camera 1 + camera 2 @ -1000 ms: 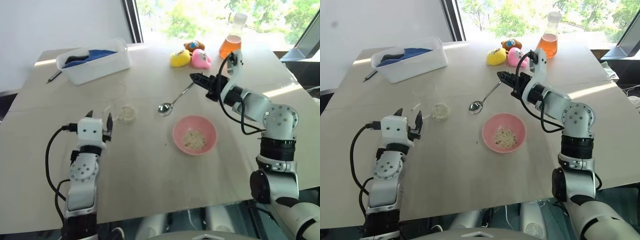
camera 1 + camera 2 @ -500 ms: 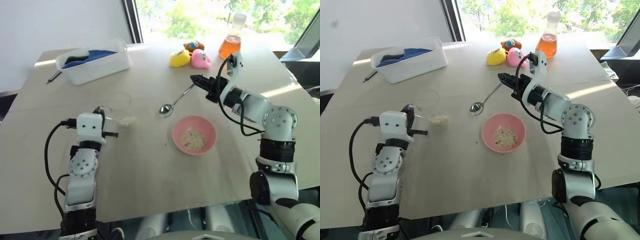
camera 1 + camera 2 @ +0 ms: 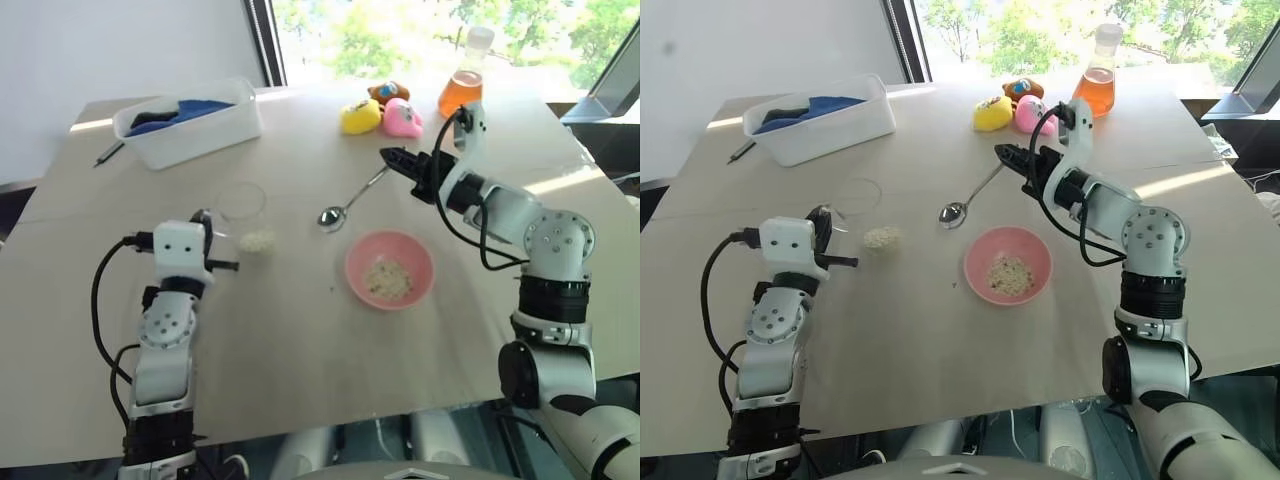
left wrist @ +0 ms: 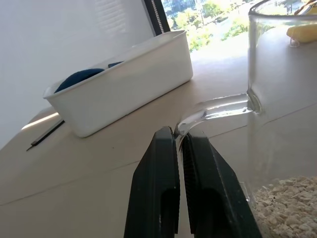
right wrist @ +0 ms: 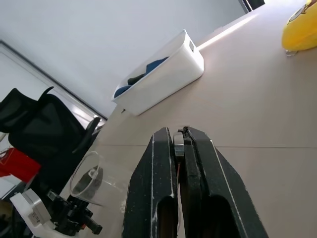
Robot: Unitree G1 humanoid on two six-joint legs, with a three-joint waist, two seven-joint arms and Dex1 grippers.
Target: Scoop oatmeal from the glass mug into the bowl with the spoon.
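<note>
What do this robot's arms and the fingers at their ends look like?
Both arms are built of silver-grey rounded segments with black joint rings. A loose black cable loops beside each one. The left gripper has a boxy white housing, the right gripper a slimmer pale one. Each ends in two narrow, flat black fingers that taper toward the tip.

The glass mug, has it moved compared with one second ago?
No. The glass mug still sits in about the same spot, gripped by its handle in the left end effector.

Bright daylight floods from the window (image 3: 400, 30), overexposed behind a sunlit table (image 3: 300, 330).
</note>
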